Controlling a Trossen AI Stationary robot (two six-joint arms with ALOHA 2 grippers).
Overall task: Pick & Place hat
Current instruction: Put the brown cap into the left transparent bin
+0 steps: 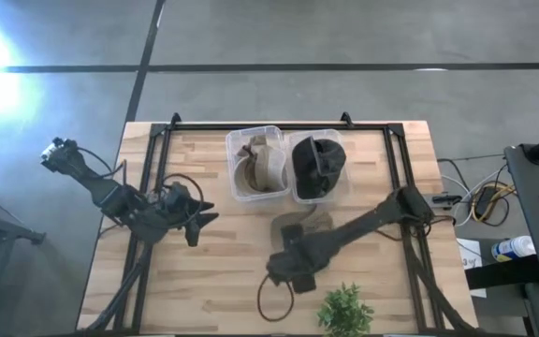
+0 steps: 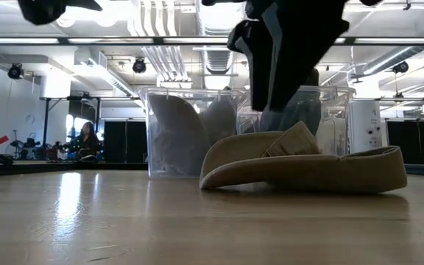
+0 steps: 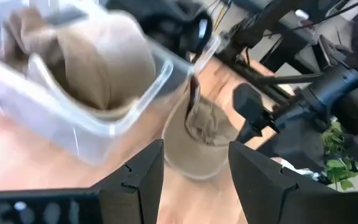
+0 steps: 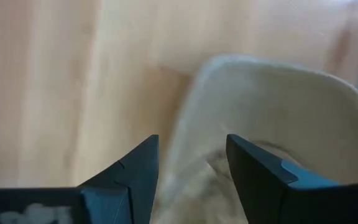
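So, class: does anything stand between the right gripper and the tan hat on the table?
Nothing visible does. The right gripper hangs open just above the hat, which lies on bare table before the bins.

Khaki hat (image 1: 299, 227) on the bench: partly covered by the right arm from above, brim and part of crown show. Right pincer (image 1: 286, 271) hidden under its own wrist there; in low view the arm's upper part is cut by the top edge. Left wrist view blurred w/ motion, so the clear bin (image 3: 73, 106) contents read only as tan fabric. Potted plant (image 1: 345, 310) cut by the bottom edge. Person (image 2: 88, 140) in the room too small to make out.
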